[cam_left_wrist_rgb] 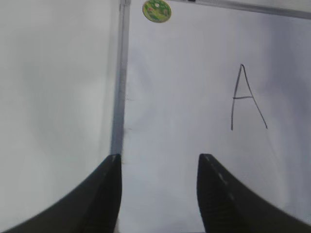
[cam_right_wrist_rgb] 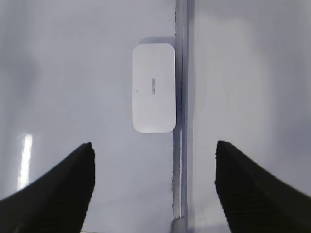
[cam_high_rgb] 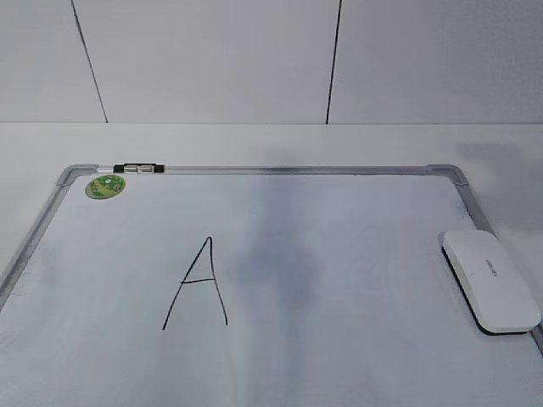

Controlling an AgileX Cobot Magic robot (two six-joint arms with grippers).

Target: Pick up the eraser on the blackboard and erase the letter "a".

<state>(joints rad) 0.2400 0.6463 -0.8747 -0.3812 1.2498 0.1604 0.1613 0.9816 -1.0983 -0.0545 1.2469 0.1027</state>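
Note:
The white eraser (cam_high_rgb: pixel 490 280) lies flat at the right edge of the whiteboard (cam_high_rgb: pixel 280 170), against its silver frame. In the right wrist view the eraser (cam_right_wrist_rgb: pixel 154 87) lies ahead of my open, empty right gripper (cam_right_wrist_rgb: pixel 154 143), which hovers above the board's right frame (cam_right_wrist_rgb: pixel 181 73). My left gripper (cam_left_wrist_rgb: pixel 159 158) is open and empty above the board's left frame (cam_left_wrist_rgb: pixel 119 97). A capital "A" (cam_high_rgb: pixel 199 284) in black marker shows on the board's left half, and also in the left wrist view (cam_left_wrist_rgb: pixel 245 97). No lowercase "a" is visible. Neither gripper shows in the exterior view.
A round green sticker (cam_high_rgb: pixel 105 186) sits at the board's far left corner, also in the left wrist view (cam_left_wrist_rgb: pixel 156 10). A small black and silver piece (cam_high_rgb: pixel 136 168) lies on the top frame. A faint grey shadow (cam_high_rgb: pixel 284 254) marks the board's middle. White table surrounds the board.

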